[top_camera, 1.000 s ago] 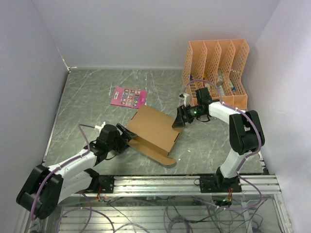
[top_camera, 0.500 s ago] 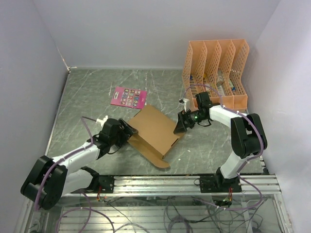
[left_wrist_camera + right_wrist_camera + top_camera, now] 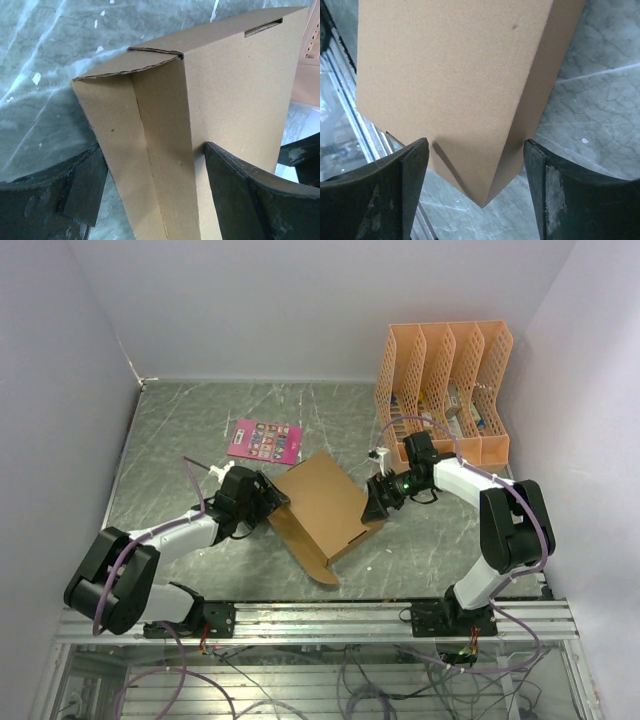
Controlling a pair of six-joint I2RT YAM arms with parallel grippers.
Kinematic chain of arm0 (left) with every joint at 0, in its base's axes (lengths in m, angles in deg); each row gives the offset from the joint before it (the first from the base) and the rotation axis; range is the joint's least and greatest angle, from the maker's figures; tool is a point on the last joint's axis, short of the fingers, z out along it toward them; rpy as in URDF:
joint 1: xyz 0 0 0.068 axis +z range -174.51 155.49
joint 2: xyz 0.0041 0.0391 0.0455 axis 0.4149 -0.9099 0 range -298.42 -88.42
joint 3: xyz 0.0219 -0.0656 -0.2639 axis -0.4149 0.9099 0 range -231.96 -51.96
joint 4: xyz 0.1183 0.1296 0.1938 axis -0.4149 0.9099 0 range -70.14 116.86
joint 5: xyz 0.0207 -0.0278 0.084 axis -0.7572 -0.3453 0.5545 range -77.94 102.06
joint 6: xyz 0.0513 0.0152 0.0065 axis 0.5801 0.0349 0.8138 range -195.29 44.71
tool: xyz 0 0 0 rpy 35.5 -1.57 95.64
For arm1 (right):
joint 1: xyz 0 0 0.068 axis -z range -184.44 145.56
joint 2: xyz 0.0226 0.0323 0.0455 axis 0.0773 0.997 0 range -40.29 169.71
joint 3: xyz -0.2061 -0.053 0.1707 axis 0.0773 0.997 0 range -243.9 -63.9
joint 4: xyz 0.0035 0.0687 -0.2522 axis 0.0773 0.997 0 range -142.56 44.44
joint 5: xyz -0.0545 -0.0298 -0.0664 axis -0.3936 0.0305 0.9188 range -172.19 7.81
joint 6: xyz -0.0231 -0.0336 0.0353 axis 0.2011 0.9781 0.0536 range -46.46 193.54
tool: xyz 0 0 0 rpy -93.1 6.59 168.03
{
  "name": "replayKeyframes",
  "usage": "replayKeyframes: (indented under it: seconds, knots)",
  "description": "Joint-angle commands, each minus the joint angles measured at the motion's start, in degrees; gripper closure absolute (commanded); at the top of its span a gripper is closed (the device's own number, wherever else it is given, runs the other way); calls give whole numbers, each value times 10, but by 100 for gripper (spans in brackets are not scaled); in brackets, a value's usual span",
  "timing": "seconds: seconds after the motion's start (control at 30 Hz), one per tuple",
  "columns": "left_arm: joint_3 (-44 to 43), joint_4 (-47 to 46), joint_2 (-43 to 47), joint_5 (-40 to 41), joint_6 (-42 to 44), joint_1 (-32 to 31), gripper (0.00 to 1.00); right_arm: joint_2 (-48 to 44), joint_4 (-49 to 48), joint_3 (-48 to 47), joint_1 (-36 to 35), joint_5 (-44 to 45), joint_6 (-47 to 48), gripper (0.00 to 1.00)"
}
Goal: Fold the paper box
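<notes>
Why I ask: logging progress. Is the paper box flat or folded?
Partly folded: one long flap of the paper box stands bent from the main panel; not closed.

Top view: bright, even, diffuse light from overhead — sharp across the frame, with only faint soft shadows beside the box (image 3: pixel 318 502) on the table (image 3: pixel 180 440). Left wrist view: cool bluish cast, pale glare on the table at upper left; the fingers (image 3: pixel 260 200) along the bottom edge are dark and soft. Right wrist view: the box's right face lies in shade.
</notes>
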Motion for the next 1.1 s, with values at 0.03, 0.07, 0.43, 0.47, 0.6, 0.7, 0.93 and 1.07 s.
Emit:
replayKeyframes:
  seconds: [0.03, 0.07, 0.43, 0.47, 0.6, 0.7, 0.93, 1.07]
  knots:
    - [-23, 11, -20, -2, 43, 7, 16, -24, 53, -62, -4, 66, 68, 17]
    - [-25, 12, -25, -3, 46, 8, 16, -34, 63, -75, -4, 85, 82, 14]
    - [-35, 12, -45, -29, 69, 15, 18, -155, 409, -159, -84, 17, 767, 1]
    - [-34, 10, -46, -30, 70, 15, 18, -181, 423, -150, -105, 37, 836, 1]
    - [-24, -3, -50, -40, 66, 15, 18, -230, 354, -112, -233, 101, 797, 0]
    - [-16, -15, -48, -49, 62, 16, 18, -280, 246, -44, -349, 151, 688, 0]
    - [-11, -10, -36, -55, 71, 19, 18, -371, -2, 131, -629, 402, 473, 9]
    - [-11, -12, -38, -60, 73, 23, 18, -331, -93, 162, -719, 503, 347, 32]
